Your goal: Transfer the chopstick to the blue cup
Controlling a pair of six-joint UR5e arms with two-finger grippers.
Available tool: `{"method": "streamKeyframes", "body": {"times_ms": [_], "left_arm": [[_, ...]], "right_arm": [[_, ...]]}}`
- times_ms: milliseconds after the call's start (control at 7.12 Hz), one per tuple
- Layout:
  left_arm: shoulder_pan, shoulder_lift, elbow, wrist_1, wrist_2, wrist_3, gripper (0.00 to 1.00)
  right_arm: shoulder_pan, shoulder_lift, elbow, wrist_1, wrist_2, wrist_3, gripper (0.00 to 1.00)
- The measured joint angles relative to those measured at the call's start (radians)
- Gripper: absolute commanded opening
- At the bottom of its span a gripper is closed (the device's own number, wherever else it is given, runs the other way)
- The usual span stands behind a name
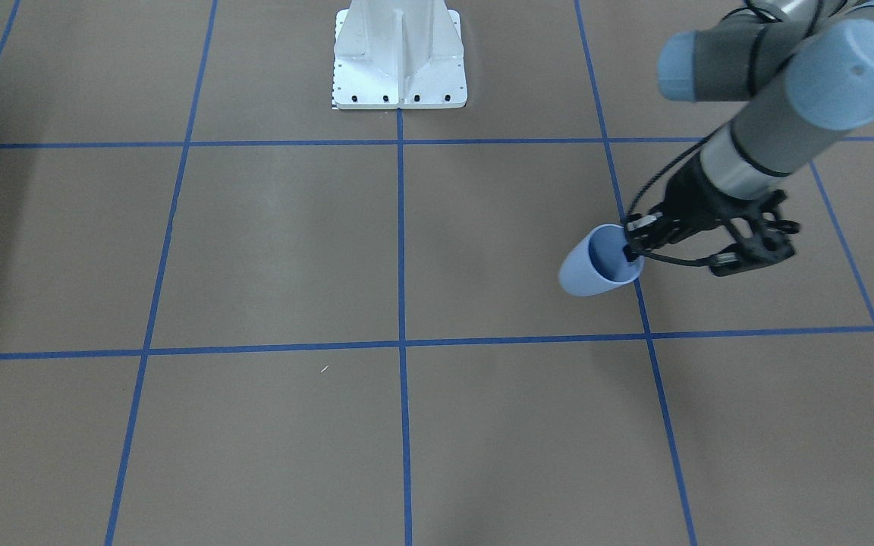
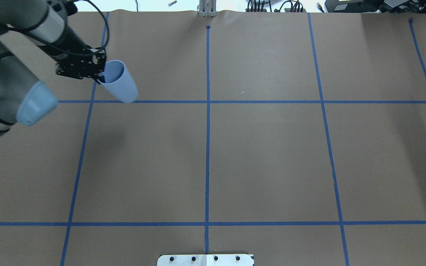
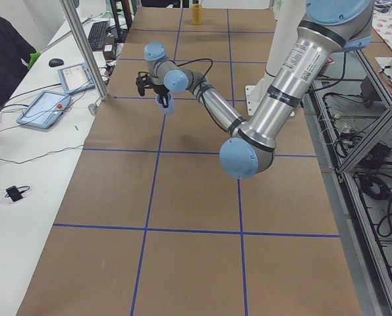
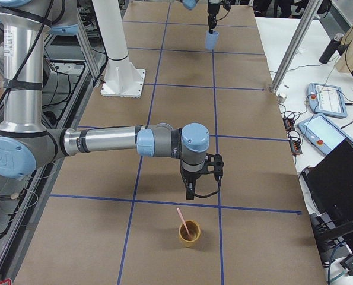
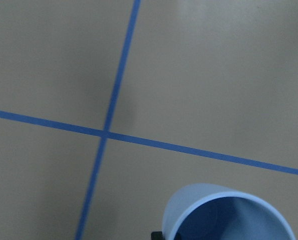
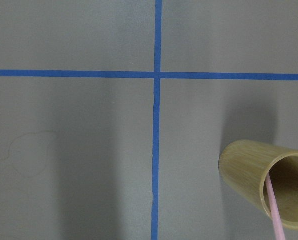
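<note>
The chopstick (image 4: 183,218) sits untransferred in the tan cup (image 4: 188,236); the left hand (image 1: 632,249) pinches the rim of the blue cup (image 1: 581,274), and the right hand (image 4: 191,191) is open above the tan cup.

Table under brown paper (image 2: 272,155), blue tape lines (image 2: 208,147) in a grid, white robot base plate (image 1: 399,83) bolted down, bamboo cup (image 4: 188,233) standing upright.

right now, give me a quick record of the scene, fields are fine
blue cup: gripped at its rim by the left tool, tilted, seemingly lifted
chopstick: leaning in a tan cup, not in the blue cup
right tool: hangs near the tan cup, apart from the chopstick; open
task state: transfer not yet done
</note>
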Motion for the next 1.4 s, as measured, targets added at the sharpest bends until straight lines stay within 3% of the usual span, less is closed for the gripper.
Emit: {"method": "streamKeyframes", "body": {"times_ms": [281, 562, 843, 1404], "left_arm": [[0.118, -0.199, 0.140, -0.002, 0.126, -0.213, 0.00], [0.182, -0.311, 0.277, -0.013, 0.221, -0.282, 0.00], [0.224, -0.330, 0.313, -0.022, 0.263, -0.290, 0.00], [0.295, -0.318, 0.289, -0.016, 0.270, -0.295, 0.00]], "right_arm": [[0.000, 0.000, -0.003, 0.000, 0.003, 0.001, 1.00], [0.000, -0.004, -0.002, -0.002, 0.007, 0.000, 1.00], [0.000, -0.001, -0.002, -0.009, 0.032, 0.001, 1.00], [0.000, -0.001, -0.006, -0.012, 0.087, 0.002, 1.00]]}}
